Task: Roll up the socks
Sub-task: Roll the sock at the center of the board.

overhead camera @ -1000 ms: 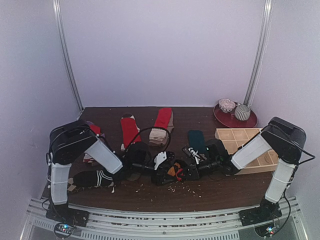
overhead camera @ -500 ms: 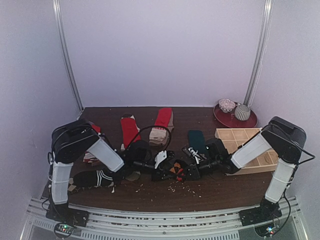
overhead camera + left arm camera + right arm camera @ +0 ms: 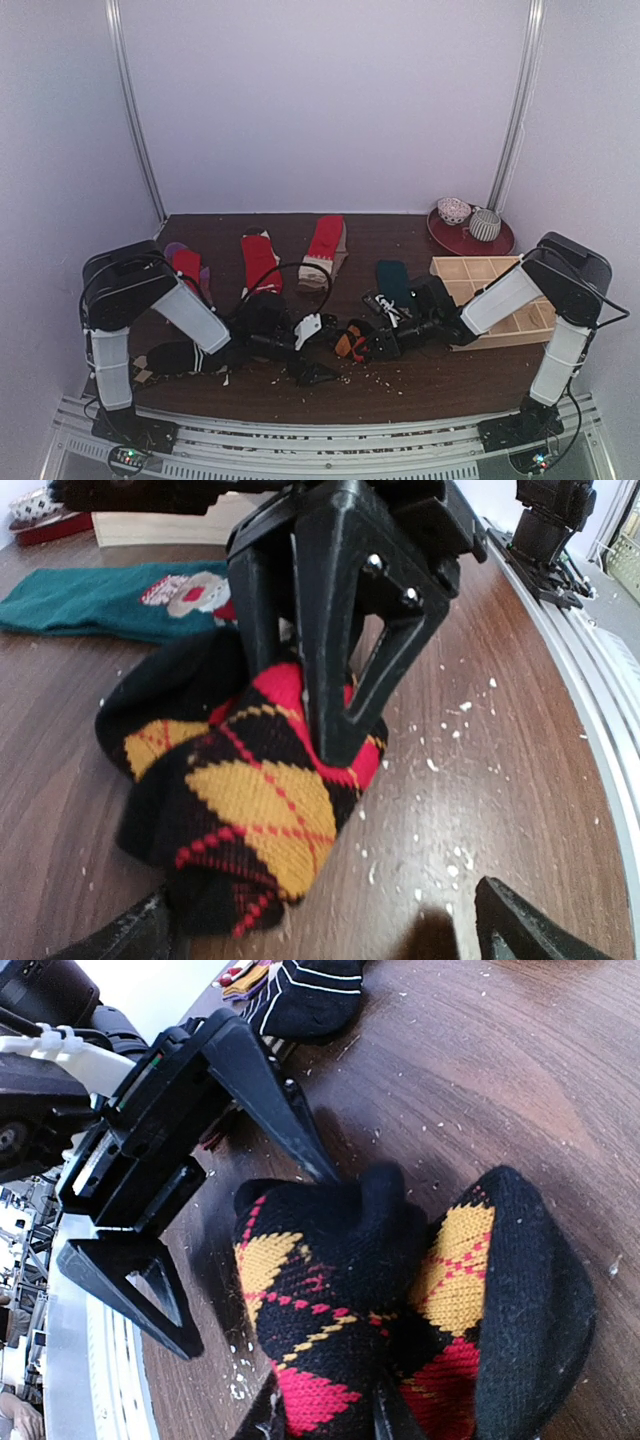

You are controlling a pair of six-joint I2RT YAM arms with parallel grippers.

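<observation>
Left of the wooden tray, toward the front edge of the table, found the argyle sock bunched into a loose roll on the wood, clamped between the narrow-set fingers of the right gripper. Further left of the tray, noted the left gripper spread wide and holding nothing, just beside the roll, one fingertip at its black edge. Logged also the teal sock lying flat just left of the tray, two red-and-beige socks farther left toward the back, and the striped sock farthest from the tray.
</observation>
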